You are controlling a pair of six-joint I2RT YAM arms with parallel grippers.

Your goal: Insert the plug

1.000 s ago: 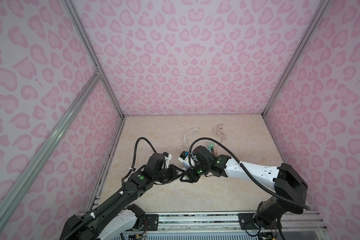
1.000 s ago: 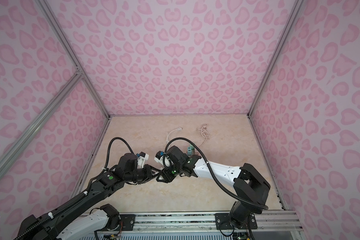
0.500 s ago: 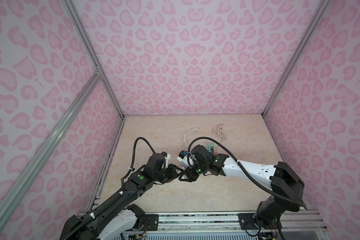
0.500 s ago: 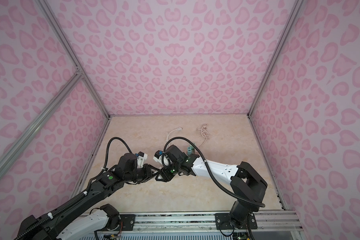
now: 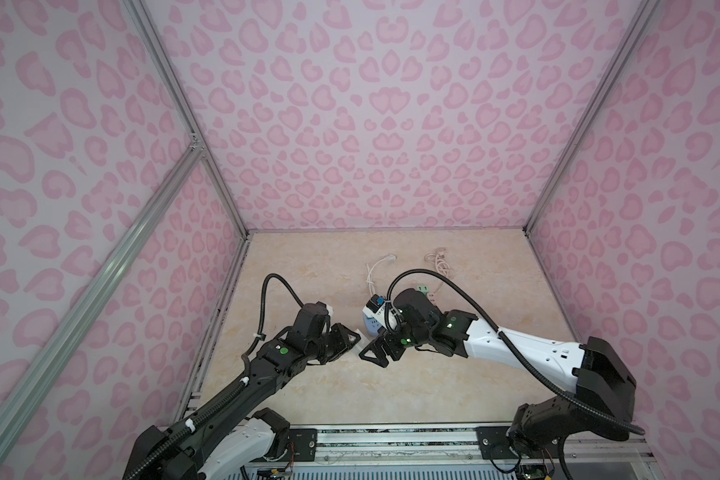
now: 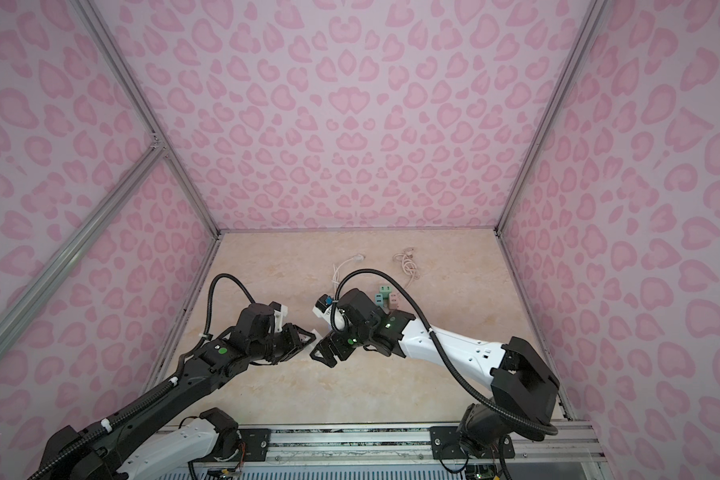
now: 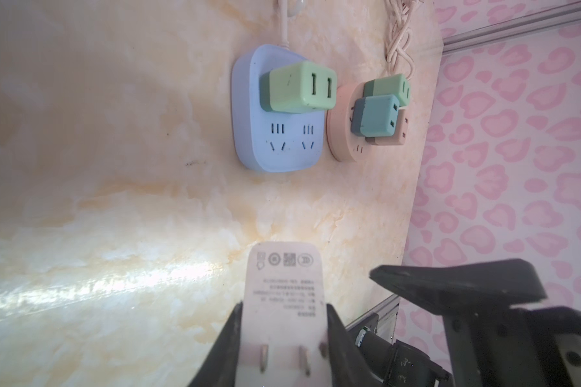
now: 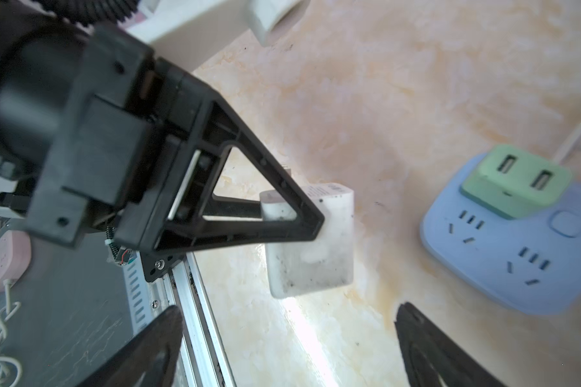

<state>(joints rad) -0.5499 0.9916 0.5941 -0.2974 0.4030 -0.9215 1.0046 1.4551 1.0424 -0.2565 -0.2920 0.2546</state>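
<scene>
The black left gripper (image 5: 352, 337) is clamped narrowly on a white rectangular plug adapter (image 8: 311, 254), and its 2 metal prongs show between the fingers in the left wrist view. Just to the right, the black right gripper (image 5: 374, 356) has its jaws spread wide and holds nothing. On the glossy beige marble-patterned tabletop (image 5: 308, 282) lies a pale blue power strip (image 7: 279, 150), apart from the plug and carrying 1 light green USB charger (image 7: 299, 87). A round peach socket hub (image 7: 342, 147) sits beside it. Pink leopard-print walls (image 5: 371, 124) enclose the cell.
</scene>
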